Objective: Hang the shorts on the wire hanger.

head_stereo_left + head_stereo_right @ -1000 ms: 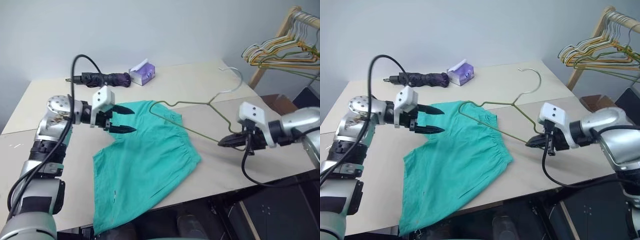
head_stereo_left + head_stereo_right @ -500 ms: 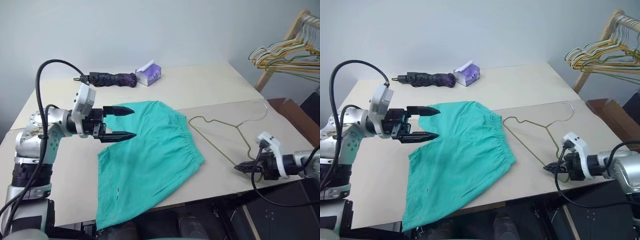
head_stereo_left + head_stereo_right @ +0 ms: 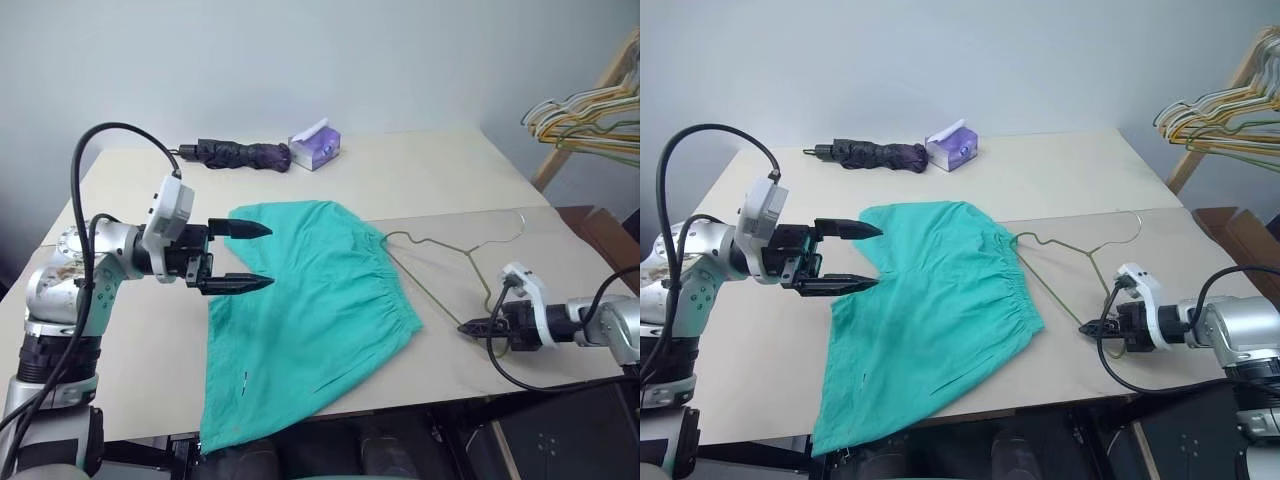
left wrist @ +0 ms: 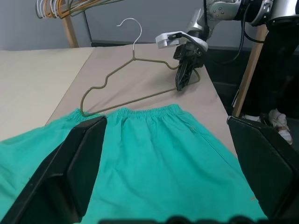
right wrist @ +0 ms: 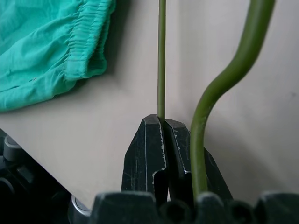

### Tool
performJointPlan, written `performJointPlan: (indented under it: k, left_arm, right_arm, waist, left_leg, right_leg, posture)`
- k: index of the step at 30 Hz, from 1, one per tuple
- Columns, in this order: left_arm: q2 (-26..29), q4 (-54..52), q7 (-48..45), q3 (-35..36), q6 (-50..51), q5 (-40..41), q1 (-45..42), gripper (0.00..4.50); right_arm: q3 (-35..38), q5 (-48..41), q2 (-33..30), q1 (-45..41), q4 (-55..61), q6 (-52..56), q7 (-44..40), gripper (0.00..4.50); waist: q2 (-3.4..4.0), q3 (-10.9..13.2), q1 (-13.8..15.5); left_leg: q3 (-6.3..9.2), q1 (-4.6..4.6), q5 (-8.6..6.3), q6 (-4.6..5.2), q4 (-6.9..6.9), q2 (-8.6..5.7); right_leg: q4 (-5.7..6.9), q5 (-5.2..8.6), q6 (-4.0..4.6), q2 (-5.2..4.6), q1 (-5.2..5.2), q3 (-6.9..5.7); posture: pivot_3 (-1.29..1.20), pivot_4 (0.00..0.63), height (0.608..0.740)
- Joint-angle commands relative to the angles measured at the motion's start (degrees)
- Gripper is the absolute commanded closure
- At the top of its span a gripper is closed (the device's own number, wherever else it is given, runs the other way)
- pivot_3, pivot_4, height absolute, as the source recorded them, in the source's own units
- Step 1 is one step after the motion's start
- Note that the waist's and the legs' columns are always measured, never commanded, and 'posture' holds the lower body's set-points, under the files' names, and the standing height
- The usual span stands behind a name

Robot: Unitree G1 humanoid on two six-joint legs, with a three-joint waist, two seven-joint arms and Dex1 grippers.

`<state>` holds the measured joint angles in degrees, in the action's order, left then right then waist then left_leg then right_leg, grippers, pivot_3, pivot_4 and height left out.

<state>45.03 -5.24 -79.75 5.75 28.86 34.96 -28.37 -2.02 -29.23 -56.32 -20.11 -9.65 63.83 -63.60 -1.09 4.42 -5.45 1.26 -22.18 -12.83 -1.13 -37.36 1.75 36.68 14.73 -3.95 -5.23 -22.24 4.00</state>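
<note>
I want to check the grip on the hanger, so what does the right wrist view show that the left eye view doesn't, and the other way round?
Right wrist view alone: the right gripper pinched shut on the wire hanger, close up.

Left eye view alone: the left gripper open above the table, a folded umbrella, a tissue pack and a bunch of hangers on a wooden rack.

Both: the shorts, the wire hanger and the right gripper.
</note>
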Motion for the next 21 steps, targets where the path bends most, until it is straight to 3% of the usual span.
performJointPlan:
  k: [1, 9, 21]
  left_arm:
    - [1.1, -2.1, 0.5, 1.6, -0.3, 1.2, 0.6, 0.03]
    - [1.5, -2.9, 1.2, 1.7, -0.4, 1.9, 1.8, 0.03]
    - [2.1, -2.4, 0.3, 1.3, -1.5, 1.6, 2.4, 0.03]
  right_arm:
    - [0.7, 0.8, -2.7, -0.4, -0.5, -1.7, -1.6, 4.50]
    - [1.4, 1.5, -2.8, -1.4, -3.3, -2.1, -1.9, 4.50]
    - [0.6, -1.9, -6.7, 2.6, 2.4, -1.8, -10.1, 4.50]
  waist:
    - [0.00, 0.0, 0.2]
    - [-0.06, 0.1, 1.5]
    - [-0.06, 0.1, 1.6]
  left_leg:
    - [0.00, -0.02, 0.00, 0.00, 0.01, 0.00]
    - [-0.06, 0.00, -0.03, 0.05, 0.00, 0.03]
    - [-0.06, -0.02, -0.05, 0.08, 0.01, 0.04]
  right_leg:
    - [-0.02, 0.00, 0.00, 0.00, -0.01, 0.00]
    - [-0.06, 0.01, -0.01, 0.02, 0.00, 0.01]
    - [-0.12, 0.06, -0.08, 0.02, -0.01, 0.00]
  posture:
    - [-0.04, 0.073, 0.740]
    - [-0.03, 0.078, 0.740]
    - [-0.03, 0.070, 0.740]
